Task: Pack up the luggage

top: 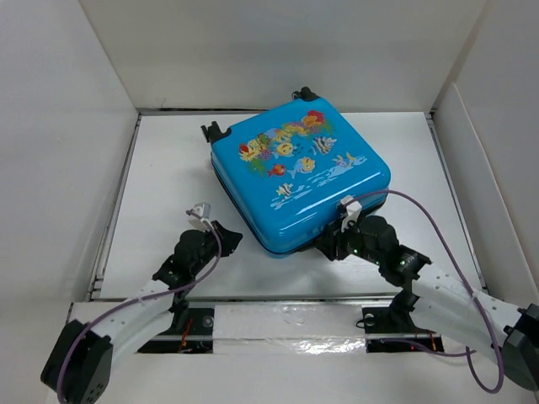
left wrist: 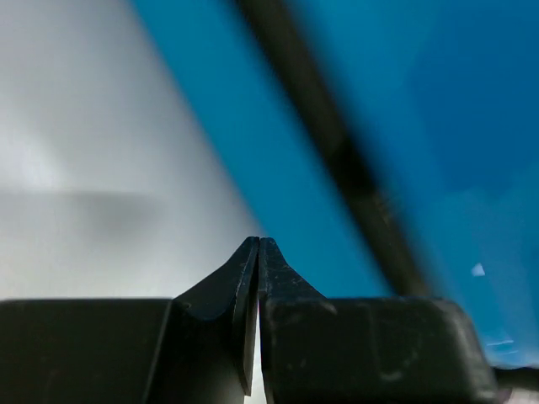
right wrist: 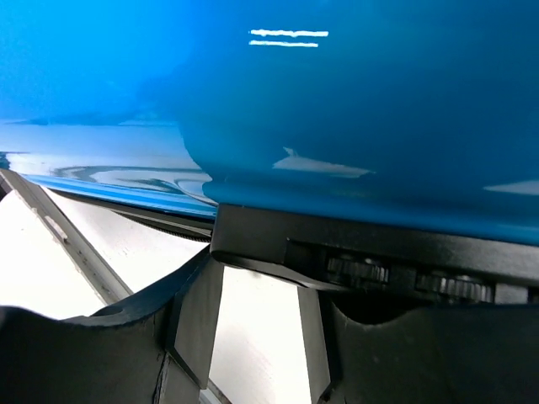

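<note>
The luggage (top: 299,172) is a bright blue hard-shell suitcase with a fish print. It lies closed and flat on the white table, turned at an angle. My left gripper (top: 232,237) is shut and empty, close to the case's near-left side. In the left wrist view its tips (left wrist: 258,246) point at the blue shell (left wrist: 429,93) and the dark zip seam (left wrist: 337,151). My right gripper (top: 337,244) is at the case's near-right edge. In the right wrist view it (right wrist: 253,282) is open, its fingers (right wrist: 195,320) just below the black lock block (right wrist: 370,265) on the shell (right wrist: 337,126).
Black wheels (top: 214,132) stick out at the case's far-left corner, and another (top: 305,93) at the far corner. White walls (top: 67,126) enclose the table on three sides. A taped strip (top: 278,324) runs along the near edge between the arm bases.
</note>
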You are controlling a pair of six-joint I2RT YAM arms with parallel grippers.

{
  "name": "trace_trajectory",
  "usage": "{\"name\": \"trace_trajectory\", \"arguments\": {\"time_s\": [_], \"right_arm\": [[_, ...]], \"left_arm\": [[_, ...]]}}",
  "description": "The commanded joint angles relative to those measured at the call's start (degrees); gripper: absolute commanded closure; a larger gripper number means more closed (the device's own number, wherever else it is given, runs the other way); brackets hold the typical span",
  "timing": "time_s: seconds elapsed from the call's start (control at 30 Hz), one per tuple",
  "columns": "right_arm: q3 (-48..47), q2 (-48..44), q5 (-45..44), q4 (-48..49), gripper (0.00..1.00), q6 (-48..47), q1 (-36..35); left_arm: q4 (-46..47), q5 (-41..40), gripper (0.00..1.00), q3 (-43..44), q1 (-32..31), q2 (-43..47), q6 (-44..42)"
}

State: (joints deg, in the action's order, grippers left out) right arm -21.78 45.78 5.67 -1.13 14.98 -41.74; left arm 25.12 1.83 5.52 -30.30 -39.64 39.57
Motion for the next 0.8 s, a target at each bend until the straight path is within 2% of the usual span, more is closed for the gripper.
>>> {"name": "trace_trajectory", "arguments": {"time_s": [0.0, 0.07, 0.1, 0.13, 0.2, 0.23, 0.4, 0.47, 0.57, 0.7, 0.77], "right_arm": [[-1.77, 2.91, -1.63, 0.68, 0.54, -0.57, -0.80], [-1.77, 4.40, -2.50, 3.14, 0.55, 0.30, -2.46], [-1.60, 4.84, -3.03, 3.67, 0.59, 0.83, -2.47], [-1.60, 5.37, -4.17, 4.28, 0.64, 1.19, -3.26], [-1.42, 6.33, -5.31, 6.13, 0.73, 2.94, -4.67], [-1.25, 6.60, -7.58, 7.09, 0.73, 3.64, -5.19], [-0.11, 6.43, -14.88, 10.70, 0.80, 8.74, -11.34], [0.25, 4.68, -20.42, 10.79, 0.81, 9.45, -13.45], [0.60, 4.75, -22.02, 12.28, 0.64, 8.58, -14.69], [-0.89, 8.09, -23.59, 11.67, 0.63, 8.57, -15.39], [-0.55, 9.06, -27.27, 13.59, 0.63, 9.27, -16.54]], "left_arm": [[9.57, 8.53, 1.00, -0.60, -0.89, -4.56, -1.86], [10.38, 7.41, 1.00, -0.42, -3.60, -6.24, -2.65], [10.21, 3.40, 1.00, -0.16, -5.88, -6.33, -3.27], [10.12, 0.84, 1.00, 0.45, -11.30, -6.85, -3.27], [11.34, -5.21, 1.00, 1.07, -16.43, -8.25, -3.27], [12.13, -6.64, 1.00, 2.03, -20.63, -10.70, -2.66], [21.08, -9.28, 1.00, 3.09, -25.24, -18.54, 0.59], [21.89, -11.13, 1.00, 3.97, -27.34, -20.91, 0.77], [24.00, -12.20, 1.00, 5.29, -27.88, -22.76, 0.33], [26.19, -11.76, 1.00, 5.91, -28.41, -23.82, 0.59], [26.99, -11.49, 1.00, 6.08, -28.41, -24.52, 0.68]]}}
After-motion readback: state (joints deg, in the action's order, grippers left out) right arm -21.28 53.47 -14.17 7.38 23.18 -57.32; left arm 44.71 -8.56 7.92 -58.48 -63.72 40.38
